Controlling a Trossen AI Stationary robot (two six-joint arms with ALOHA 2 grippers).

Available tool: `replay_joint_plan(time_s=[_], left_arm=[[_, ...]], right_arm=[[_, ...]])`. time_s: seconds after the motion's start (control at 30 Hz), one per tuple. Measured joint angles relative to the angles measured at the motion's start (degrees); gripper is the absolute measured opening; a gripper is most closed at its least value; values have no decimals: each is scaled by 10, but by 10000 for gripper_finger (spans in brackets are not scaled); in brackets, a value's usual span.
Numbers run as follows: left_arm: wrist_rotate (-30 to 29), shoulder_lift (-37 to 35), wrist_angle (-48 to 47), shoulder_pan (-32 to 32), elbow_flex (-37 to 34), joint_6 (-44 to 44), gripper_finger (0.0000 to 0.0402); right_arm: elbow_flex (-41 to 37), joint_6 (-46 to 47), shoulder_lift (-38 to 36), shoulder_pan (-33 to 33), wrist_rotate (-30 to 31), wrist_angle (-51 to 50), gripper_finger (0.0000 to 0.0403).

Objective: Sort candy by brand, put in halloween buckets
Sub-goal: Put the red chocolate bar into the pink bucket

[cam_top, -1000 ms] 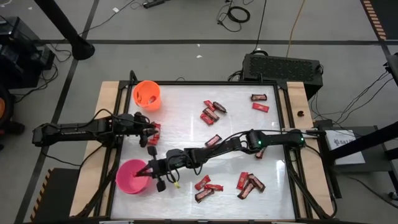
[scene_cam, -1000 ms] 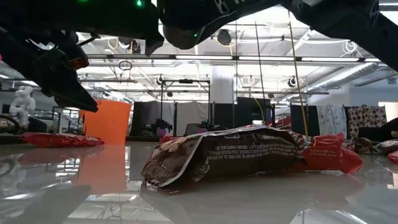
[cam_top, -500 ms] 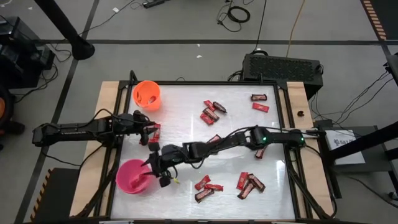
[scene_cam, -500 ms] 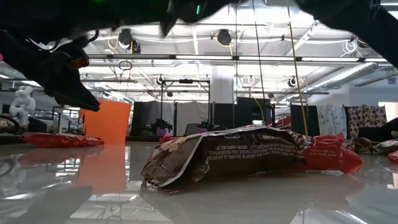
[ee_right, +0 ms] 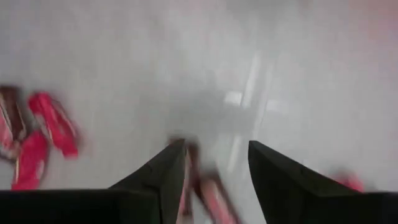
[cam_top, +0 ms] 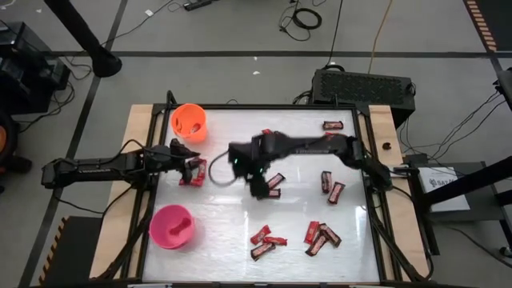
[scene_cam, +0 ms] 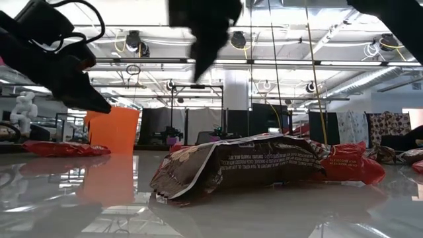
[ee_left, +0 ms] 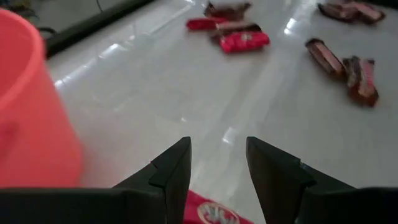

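Worktop: glossy white surface, both arms reaching in over it.

Orange bucket: upright at the far left corner. In the left wrist view its wall fills one side of the picture.

Pink bucket: upright at the near left corner, well apart from both tools.

Left tool: at the left side, between the two buckets and nearer the orange one, fingers parted and holding nothing, poised just above a red candy bar lying on the worktop.

Right tool: over the worktop's middle, arm stretched across from the right, fingers spread and empty, hovering over candy that shows only as a blur.

Candy, loose on the worktop: a cluster of red and dark bars far of centre; two bars at the far right; two more at mid right; a group near centre; another group near right. In the low view a crumpled dark wrapper lies close to the lens.
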Motion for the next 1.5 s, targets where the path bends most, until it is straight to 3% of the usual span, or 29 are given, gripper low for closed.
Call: replay_joint_plan(time_s=[0.1,0.37,0.57,0.73,0.93,1.03,1.37,1.5], left_arm=[[-7,0,33,1,0,2,161],[41,0,108,0,0,13,161],[43,0,109,0,0,38,161],[41,0,111,0,0,72,161],[40,2,110,0,0,92,161],[39,3,110,0,0,111,161],[24,5,131,0,0,133,161],[33,5,58,0,0,83,161]], right_arm=[[0,28,-6,-30,1,-50,167],[0,27,-12,-108,2,-51,167],[-19,-7,-13,-156,8,58,167],[-70,1,-8,-204,87,144,167],[-154,65,-4,-266,83,245,167],[-181,97,-4,-291,32,280,167],[-200,169,-5,-319,-18,267,167],[-199,170,4,-293,10,262,167]])
